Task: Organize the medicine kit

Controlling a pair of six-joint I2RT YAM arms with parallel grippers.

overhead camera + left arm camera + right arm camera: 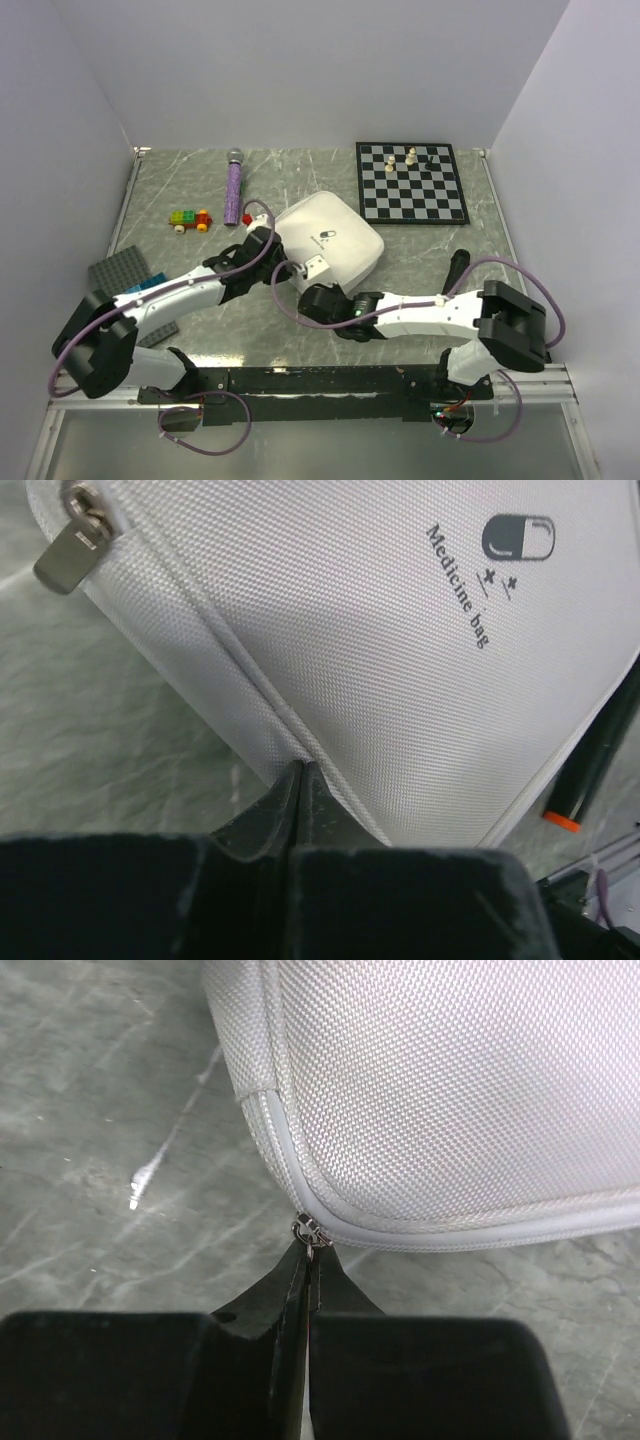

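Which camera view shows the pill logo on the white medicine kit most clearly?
The left wrist view: the pill logo is large, with "Medicine bag" readable beside it. The top external view shows it only as a tiny dark mark. The right wrist view shows none of it.

Cannot see the whole medicine kit [400, 680] in either wrist view, cropped top and right; cannot identify the chess pieces [410, 157].

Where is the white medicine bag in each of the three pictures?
Top external: medicine bag sits in the middle of the table.
Left wrist: medicine bag fills the upper right, pill logo showing.
Right wrist: medicine bag corner fills the upper right.
Shared landmark: the grey marbled table lies under it in every view.
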